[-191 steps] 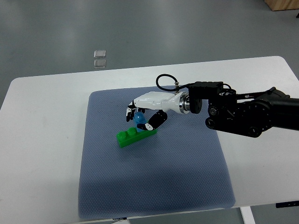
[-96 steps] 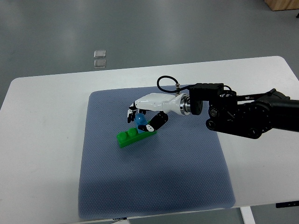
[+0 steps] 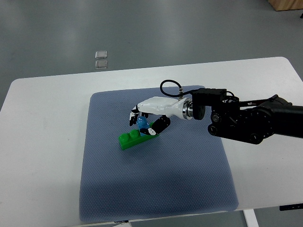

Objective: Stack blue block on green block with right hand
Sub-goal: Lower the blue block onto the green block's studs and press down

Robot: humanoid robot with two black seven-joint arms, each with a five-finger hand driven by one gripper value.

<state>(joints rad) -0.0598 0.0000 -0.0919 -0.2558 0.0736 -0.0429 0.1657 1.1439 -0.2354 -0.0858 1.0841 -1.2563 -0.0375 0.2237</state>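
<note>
A long green block [image 3: 129, 139] lies on the blue-grey mat [image 3: 156, 189], tilted up to the right. A small blue block [image 3: 141, 123] sits over the green block's right end, held between the fingers and thumb of my right hand [image 3: 143, 121]. The white hand with black fingertips reaches in from the right on a black arm [image 3: 251, 120]. The hand covers the right end of the green block, so I cannot tell whether the blue block touches it.
The mat lies on a white table [image 3: 42, 156]. Two small clear squares [image 3: 100, 58] lie on the grey floor beyond the table's far edge. A wooden corner [image 3: 286, 4] shows at the top right.
The right hand with the blue block has shifted slightly down and right over the green block's right end. The green block has not moved.
</note>
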